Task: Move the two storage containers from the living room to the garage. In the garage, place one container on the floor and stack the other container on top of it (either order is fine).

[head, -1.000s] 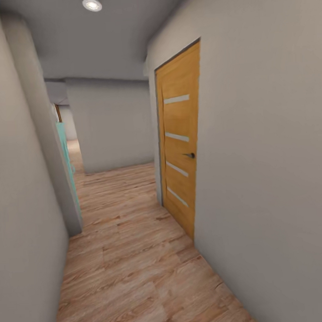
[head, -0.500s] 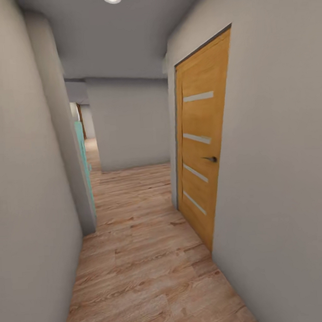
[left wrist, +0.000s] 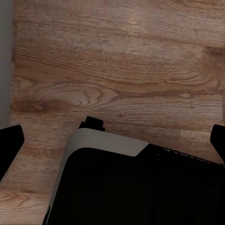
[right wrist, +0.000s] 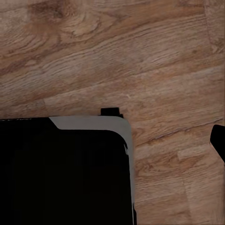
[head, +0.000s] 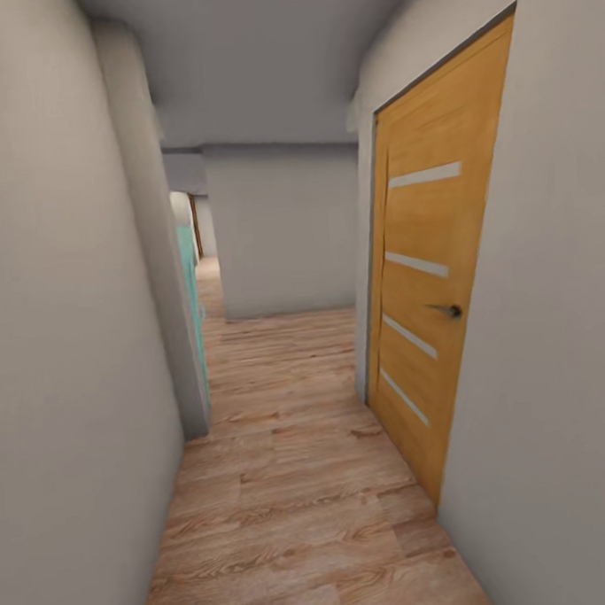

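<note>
Now in transit: narrow corridor of plain pale grey walls (head: 63,306) over light wood-plank floor (head: 303,480). The view has advanced; the one orange-wood door with four pale stripes (head: 434,269) looms larger and farther right, the ceiling lamp gone off the top edge. One teal panel (head: 191,282) at the left opening. The robot's black, grey-edged base (left wrist: 131,183) shows below. Containers nowhere visible; likely still unfetched. Left gripper (left wrist: 112,143) fingertips spread; right gripper (right wrist: 217,140): cannot tell.
</note>
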### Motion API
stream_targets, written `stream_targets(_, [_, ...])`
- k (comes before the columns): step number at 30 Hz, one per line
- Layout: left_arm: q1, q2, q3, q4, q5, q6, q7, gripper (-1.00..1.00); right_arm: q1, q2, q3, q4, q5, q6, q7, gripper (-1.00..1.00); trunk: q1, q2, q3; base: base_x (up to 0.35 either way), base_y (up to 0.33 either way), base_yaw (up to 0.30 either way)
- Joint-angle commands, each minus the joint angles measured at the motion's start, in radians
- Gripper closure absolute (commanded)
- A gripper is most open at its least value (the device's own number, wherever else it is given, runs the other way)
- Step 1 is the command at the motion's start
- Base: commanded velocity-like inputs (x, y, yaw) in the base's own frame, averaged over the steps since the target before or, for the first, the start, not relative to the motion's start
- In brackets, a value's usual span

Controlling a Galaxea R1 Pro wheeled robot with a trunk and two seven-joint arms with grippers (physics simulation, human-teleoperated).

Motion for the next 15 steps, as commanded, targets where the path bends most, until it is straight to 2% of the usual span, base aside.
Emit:
stream_targets(1, [-0.001, 0.000, -0.009, 0.001, 0.007, -0.003, 0.003, -1.00, -0.001, 0.000, 0.008, 0.003, -0.009, -0.004, 0.003, -1.00, 0.001, -0.001, -0.001, 0.298, -0.136, 0.267])
stream_targets(15, [-0.001, 0.001, -0.008, 0.001, 0.009, -0.002, 0.003, -1.00, -0.001, 0.000, 0.008, 0.003, -0.010, -0.004, 0.004, -1.00, 0.001, -0.001, -0.001, 0.296, -0.140, 0.267])
